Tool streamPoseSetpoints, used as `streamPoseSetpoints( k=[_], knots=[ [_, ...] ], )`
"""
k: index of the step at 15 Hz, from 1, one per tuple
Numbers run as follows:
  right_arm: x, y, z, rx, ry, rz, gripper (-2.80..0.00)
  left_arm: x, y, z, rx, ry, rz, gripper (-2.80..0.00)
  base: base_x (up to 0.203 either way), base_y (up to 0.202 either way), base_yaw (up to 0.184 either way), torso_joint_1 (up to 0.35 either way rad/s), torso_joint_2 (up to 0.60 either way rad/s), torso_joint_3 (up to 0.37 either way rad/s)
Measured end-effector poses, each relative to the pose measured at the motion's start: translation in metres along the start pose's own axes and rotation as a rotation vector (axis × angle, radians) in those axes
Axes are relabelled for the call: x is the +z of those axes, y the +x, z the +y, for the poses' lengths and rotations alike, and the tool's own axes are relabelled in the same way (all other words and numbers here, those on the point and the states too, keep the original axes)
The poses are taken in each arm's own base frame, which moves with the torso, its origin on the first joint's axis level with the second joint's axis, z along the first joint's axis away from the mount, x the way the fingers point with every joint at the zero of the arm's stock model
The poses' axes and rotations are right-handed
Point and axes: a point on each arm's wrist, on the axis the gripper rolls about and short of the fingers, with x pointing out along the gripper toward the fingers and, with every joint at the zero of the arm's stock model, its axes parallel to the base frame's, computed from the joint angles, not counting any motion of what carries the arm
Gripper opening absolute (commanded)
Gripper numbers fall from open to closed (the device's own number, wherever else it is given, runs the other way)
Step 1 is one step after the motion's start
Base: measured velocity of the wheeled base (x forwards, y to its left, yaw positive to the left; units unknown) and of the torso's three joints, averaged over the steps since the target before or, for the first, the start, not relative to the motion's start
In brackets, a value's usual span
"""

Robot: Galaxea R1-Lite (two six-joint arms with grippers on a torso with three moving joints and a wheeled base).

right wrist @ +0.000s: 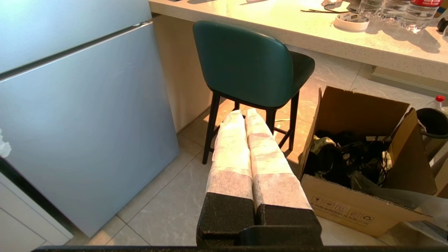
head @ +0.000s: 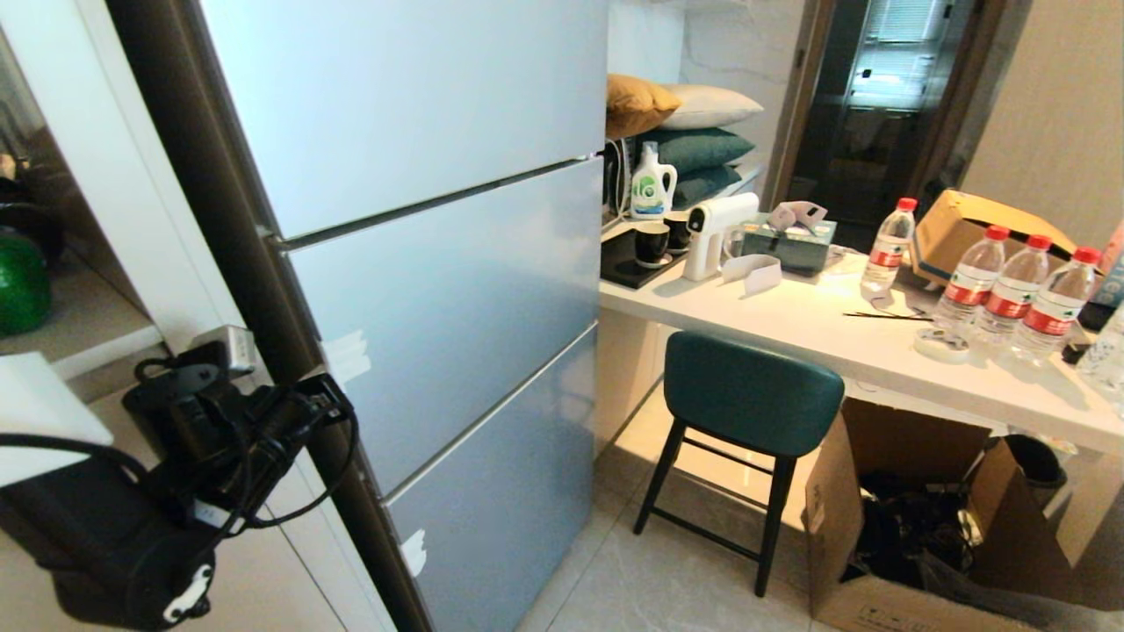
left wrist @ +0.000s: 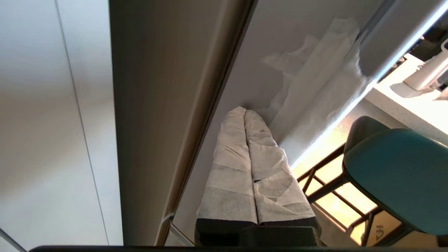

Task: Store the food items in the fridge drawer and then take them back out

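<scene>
Both grippers were closed on nothing: the left gripper (left wrist: 245, 113), its white-wrapped fingers pressed together, had its tips against the pale blue-grey fridge door panel (head: 439, 298) beside the door's edge, probably to work the door open, while the right gripper (right wrist: 241, 117) hung idle over the tiled floor near the teal padded stool (right wrist: 245, 63). Neither the food items nor the fridge drawer could be seen; the drawer was presumably behind the closed fridge front, so storing had not begun
</scene>
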Motion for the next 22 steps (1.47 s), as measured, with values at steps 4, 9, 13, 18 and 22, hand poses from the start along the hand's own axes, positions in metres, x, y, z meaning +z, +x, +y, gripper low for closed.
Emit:
streamPoseSetpoints(
  k=[4, 9, 13, 18, 22],
  knots=[
    [0.000, 0.000, 0.000, 0.000, 0.000, 0.000, -2.80, 0.003, 0.003, -0.001, -0.003, -0.003, -0.018, -2.80, 0.000, 0.000, 0.000, 0.000, 0.00, 0.000],
    [0.000, 0.000, 0.000, 0.000, 0.000, 0.000, -2.80, 0.005, 0.003, -0.005, -0.072, -0.010, -0.015, -2.80, 0.000, 0.000, 0.000, 0.000, 0.00, 0.000],
    [0.000, 0.000, 0.000, 0.000, 0.000, 0.000, -2.80, 0.009, -0.003, -0.010, -0.133, -0.012, -0.015, -2.80, 0.000, 0.000, 0.000, 0.000, 0.00, 0.000],
    [0.000, 0.000, 0.000, 0.000, 0.001, 0.000, -2.80, 0.005, -0.006, -0.014, -0.154, 0.006, 0.005, -2.80, 0.000, 0.000, 0.000, 0.000, 0.00, 0.000],
    [0.000, 0.000, 0.000, 0.000, 0.000, 0.000, -2.80, 0.001, -0.004, -0.016, -0.170, 0.004, 0.018, -2.80, 0.000, 0.000, 0.000, 0.000, 0.00, 0.000]
  ],
)
